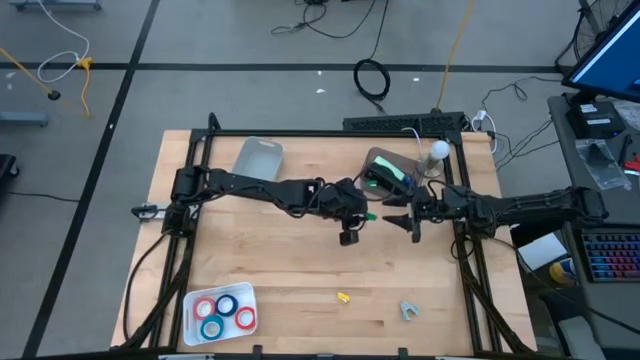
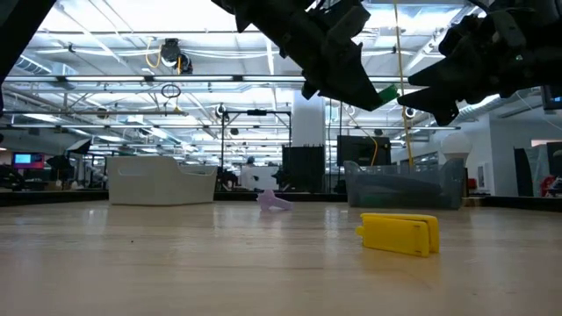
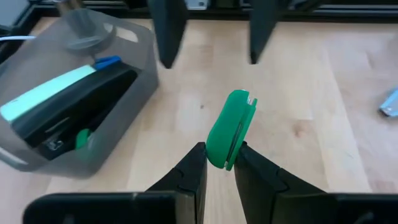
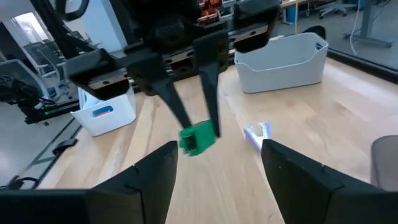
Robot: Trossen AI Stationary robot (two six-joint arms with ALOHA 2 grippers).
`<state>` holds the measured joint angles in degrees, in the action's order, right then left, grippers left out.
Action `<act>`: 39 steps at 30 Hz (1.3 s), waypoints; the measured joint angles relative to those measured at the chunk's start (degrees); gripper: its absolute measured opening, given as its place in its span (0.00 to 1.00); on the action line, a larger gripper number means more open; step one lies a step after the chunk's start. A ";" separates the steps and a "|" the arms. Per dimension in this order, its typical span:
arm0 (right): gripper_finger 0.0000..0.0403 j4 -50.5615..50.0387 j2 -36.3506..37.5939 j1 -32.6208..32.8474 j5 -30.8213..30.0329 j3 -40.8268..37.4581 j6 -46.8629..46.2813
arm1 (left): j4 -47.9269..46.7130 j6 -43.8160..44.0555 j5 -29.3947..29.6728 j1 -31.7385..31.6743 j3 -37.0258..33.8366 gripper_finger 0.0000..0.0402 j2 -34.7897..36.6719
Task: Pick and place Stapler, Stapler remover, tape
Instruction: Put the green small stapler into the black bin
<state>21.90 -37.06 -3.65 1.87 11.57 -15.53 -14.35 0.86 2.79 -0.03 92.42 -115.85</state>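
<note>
In the high view both arms meet just right of the frame's centre, above the wooden table. The left gripper reaches in from the left and pinches a small green staple remover between its fingertips; the left wrist view shows the two dark fingers closed on the lower edge of that green piece, which stands tilted above the bare wood. The right gripper comes from the right and faces it at close range, its fingers spread wide and holding nothing, with the green piece visible between and beyond them in the right wrist view. Just above the grippers in the high view sits a translucent grey bin holding a dark stapler with a pale green top. At the lower left of the high view a white tray carries the tape, two red and two blue rolls lying flat. Lower centre lies a yellow staple remover, and to its right a pale grey staple remover. An empty white bin stands at the upper left of the table.
</note>
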 joint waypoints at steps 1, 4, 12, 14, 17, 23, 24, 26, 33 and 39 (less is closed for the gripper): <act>0.57 -0.01 0.00 0.00 0.63 0.00 -0.26 | 0.00 0.02 0.45 0.00 0.00 0.18 0.00; 0.56 0.04 0.00 0.03 1.48 0.00 -1.54 | 0.02 0.13 1.31 -0.11 0.00 0.18 0.00; 0.61 4.94 -1.40 0.02 1.83 0.04 -2.95 | 1.40 0.16 1.83 -0.23 0.00 0.18 0.00; 0.62 6.02 -2.44 0.01 1.90 0.04 -2.35 | 1.39 0.76 2.09 -0.39 0.00 0.18 0.00; 0.62 7.67 -4.66 0.01 1.90 0.08 -1.74 | 1.46 1.18 2.32 -0.42 0.00 0.18 0.00; 0.62 8.02 -10.25 0.01 1.20 2.93 3.07 | 2.65 1.65 2.50 -0.57 0.00 0.18 0.00; 0.62 8.17 -11.16 0.01 0.93 3.64 4.13 | 2.61 2.14 2.75 -0.61 0.00 0.18 0.00; 0.62 7.90 -12.93 0.01 0.16 5.05 5.76 | 2.55 2.67 2.87 -0.86 0.00 0.18 0.00; 0.62 4.87 -16.48 0.01 -0.31 7.45 7.41 | 2.45 2.80 3.06 -1.03 0.00 0.18 0.00; 0.59 4.52 -16.11 0.01 -0.31 7.45 7.30 | 1.60 2.94 3.26 -1.03 0.00 0.18 0.00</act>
<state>26.42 -53.17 -3.64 1.56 19.03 -8.23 -12.75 3.80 6.04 -1.06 92.42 -115.85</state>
